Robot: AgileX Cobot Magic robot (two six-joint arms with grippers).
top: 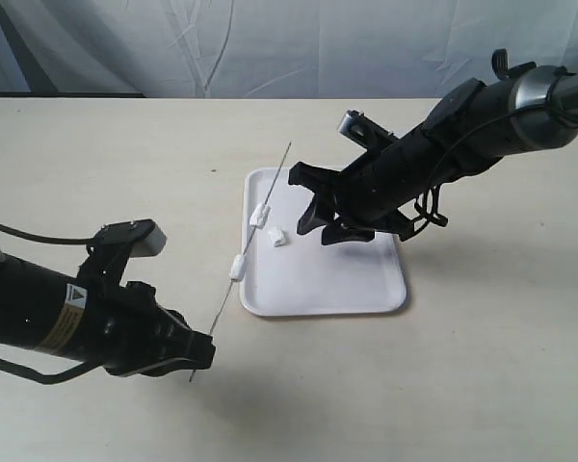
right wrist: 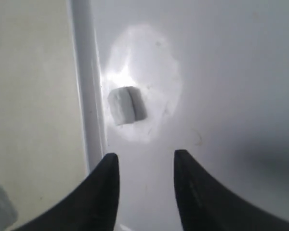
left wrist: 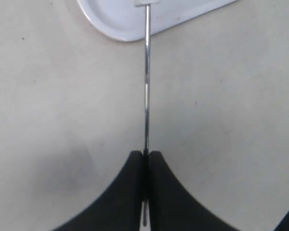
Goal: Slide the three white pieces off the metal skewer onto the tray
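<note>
Exterior view: one white chunk [top: 277, 237] on plastic tray [top: 328, 310]; left gripper [top: 204, 351] clamps thin metal skewer [top: 275, 178]; open right gripper [top: 305, 200] likely strips another.

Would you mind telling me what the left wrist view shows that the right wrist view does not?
Only the left wrist view shows the metal skewer, clamped between the shut fingers of the left gripper and pointing toward a corner of the tray. Only the right wrist view shows a loose white piece lying on the tray beside its rim, with the right gripper open near it. Both show the white tray and the beige table.
</note>
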